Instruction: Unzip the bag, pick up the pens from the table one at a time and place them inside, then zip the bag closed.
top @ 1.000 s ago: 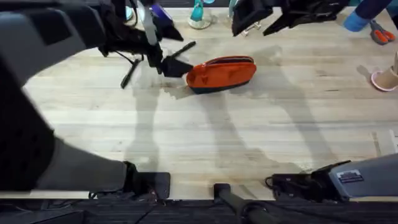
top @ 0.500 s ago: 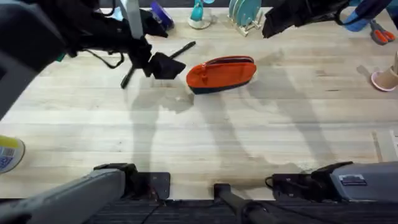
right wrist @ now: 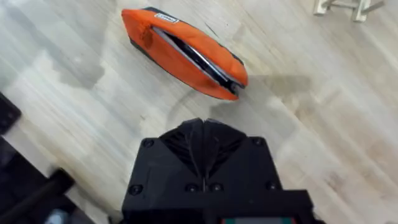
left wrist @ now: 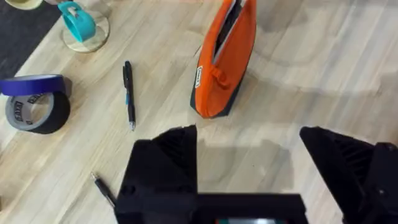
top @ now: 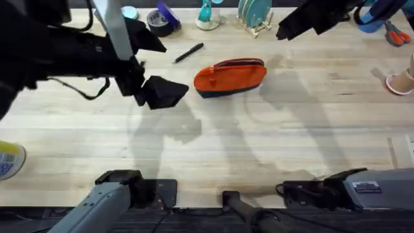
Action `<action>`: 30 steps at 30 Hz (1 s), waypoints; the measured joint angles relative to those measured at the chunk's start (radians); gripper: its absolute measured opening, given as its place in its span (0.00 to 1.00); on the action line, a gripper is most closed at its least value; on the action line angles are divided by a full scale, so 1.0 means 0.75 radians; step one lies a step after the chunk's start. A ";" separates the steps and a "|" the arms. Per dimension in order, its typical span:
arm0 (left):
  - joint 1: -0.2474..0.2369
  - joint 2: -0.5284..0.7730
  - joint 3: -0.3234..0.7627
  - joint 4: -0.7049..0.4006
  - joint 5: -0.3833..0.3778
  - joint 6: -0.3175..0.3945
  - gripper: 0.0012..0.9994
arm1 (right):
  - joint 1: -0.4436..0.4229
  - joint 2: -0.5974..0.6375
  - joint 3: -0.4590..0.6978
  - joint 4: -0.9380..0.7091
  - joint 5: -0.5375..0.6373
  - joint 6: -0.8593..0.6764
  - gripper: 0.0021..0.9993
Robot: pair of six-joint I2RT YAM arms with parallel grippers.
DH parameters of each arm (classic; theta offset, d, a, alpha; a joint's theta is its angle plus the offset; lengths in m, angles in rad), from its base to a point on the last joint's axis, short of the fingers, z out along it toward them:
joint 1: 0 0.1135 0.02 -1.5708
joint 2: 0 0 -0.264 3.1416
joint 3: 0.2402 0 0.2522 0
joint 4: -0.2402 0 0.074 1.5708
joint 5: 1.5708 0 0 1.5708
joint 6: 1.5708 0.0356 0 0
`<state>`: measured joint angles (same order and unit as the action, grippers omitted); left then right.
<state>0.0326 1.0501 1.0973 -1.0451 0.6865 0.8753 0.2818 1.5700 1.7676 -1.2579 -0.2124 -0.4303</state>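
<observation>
The orange bag [top: 229, 77] is standing on its dark bottom strip near the far middle of the table [top: 259, 149], with its zipper facing up. In the right wrist view the zipper of the bag [right wrist: 184, 53] is showing a dark gap along most of its length, so it is looking at least partly open.

One pen [top: 188, 52] is lying on the wood just beyond the bag's left end, slanted, apart from the bag. In the left wrist view this pen [left wrist: 129, 93] is lying between the bag [left wrist: 225, 59] and a roll of dark tape [left wrist: 34, 106]. The tip of a second pen [left wrist: 103, 190] is peeking out beside the left gripper's finger, farther from the bag than the first.

The left gripper [top: 162, 92] is hanging above the table to the left of the bag, its fingers spread wide with nothing between them. The right gripper [right wrist: 205, 149] is hovering above and beyond the bag's right end, its fingers pressed together and holding nothing.
</observation>
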 joint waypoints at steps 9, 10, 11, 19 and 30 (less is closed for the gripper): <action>0.000 -0.107 0.000 -0.051 0.000 -0.001 0.99 | -0.008 0.000 0.000 0.000 0.010 -0.207 0.03; 0.000 -0.107 0.000 -0.054 0.001 -0.001 0.99 | -0.008 0.000 0.000 0.000 0.011 -0.234 0.03; 0.000 -0.107 0.000 -0.058 -0.001 -0.001 0.99 | -0.008 0.000 0.000 0.000 0.011 -0.262 0.03; 0.000 -0.107 0.000 -0.069 -0.003 -0.001 0.99 | -0.008 0.000 0.000 0.000 0.014 -0.504 0.03; 0.000 -0.107 0.000 -0.069 -0.004 -0.001 0.99 | -0.008 0.000 0.000 0.001 0.015 -0.840 0.03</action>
<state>0.0326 0.9695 1.0973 -1.0966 0.6838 0.8749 0.2760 1.5700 1.7676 -1.2575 -0.2011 -1.0604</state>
